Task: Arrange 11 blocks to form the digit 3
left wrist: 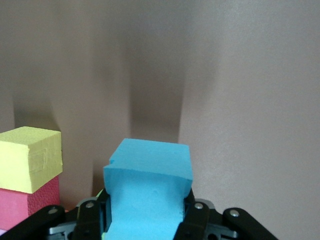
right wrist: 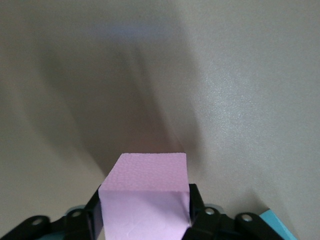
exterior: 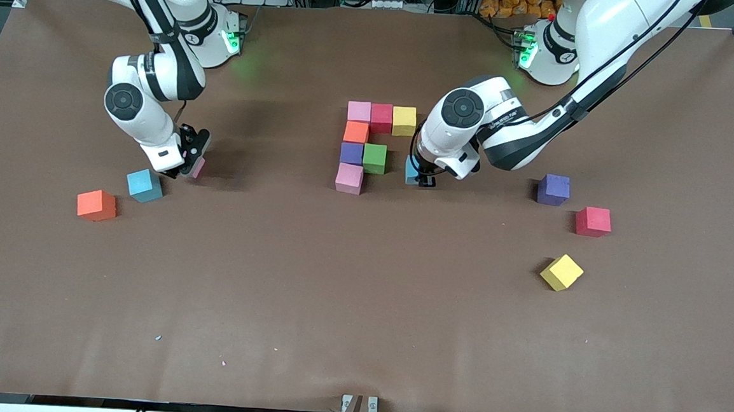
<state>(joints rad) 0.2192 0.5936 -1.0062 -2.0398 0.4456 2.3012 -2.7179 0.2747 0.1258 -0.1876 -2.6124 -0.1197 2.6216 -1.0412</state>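
Several blocks form a cluster mid-table: pink, red, yellow, orange, purple, green and pink. My left gripper is shut on a blue block, low over the table beside the green block, with a gap between them. In the left wrist view the blue block fills the left gripper, which squeezes it. My right gripper is closing on a pink block low at the right arm's end; the pink block also sits in the right gripper.
Loose blocks: blue and orange near the right gripper; purple, red and yellow toward the left arm's end. The left wrist view shows the cluster's yellow and red blocks.
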